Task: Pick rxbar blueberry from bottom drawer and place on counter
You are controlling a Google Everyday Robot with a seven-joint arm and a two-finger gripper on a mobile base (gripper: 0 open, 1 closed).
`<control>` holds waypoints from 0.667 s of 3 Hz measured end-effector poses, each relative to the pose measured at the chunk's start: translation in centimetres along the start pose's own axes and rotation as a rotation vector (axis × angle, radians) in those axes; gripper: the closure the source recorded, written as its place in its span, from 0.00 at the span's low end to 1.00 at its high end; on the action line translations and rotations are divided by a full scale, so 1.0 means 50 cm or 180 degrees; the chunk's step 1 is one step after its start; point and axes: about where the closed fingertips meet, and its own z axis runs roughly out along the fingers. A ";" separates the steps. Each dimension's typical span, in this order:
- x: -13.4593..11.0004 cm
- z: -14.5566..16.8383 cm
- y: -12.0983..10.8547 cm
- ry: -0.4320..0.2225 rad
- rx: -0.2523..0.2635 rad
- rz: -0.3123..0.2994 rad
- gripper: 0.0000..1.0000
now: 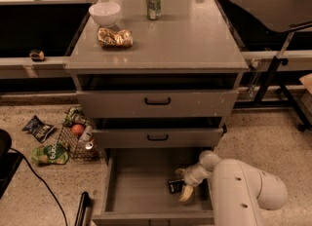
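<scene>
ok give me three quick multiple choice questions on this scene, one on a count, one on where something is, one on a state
1. How many things sit on the counter?
A one
B six
C three

2. Where is the rxbar blueberry?
A on the counter
B in the bottom drawer
C held up above the counter

3. The bottom drawer is
A pulled out
B pushed shut
C lifted onto the counter

Answers
1 C: a white bowl, a green can and a golden-brown snack bag are all that stand on it.
2 B: the bar lies on the drawer's floor, with the end effector down inside the drawer right at it.
3 A: its tray juts out in front of the cabinet, with the inside in plain view.
</scene>
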 end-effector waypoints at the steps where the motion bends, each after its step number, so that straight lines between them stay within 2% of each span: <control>1: 0.014 0.015 0.006 0.0040 0.0040 -0.0002 0.32; 2: 0.023 0.027 0.014 0.0053 0.0034 0.0000 0.55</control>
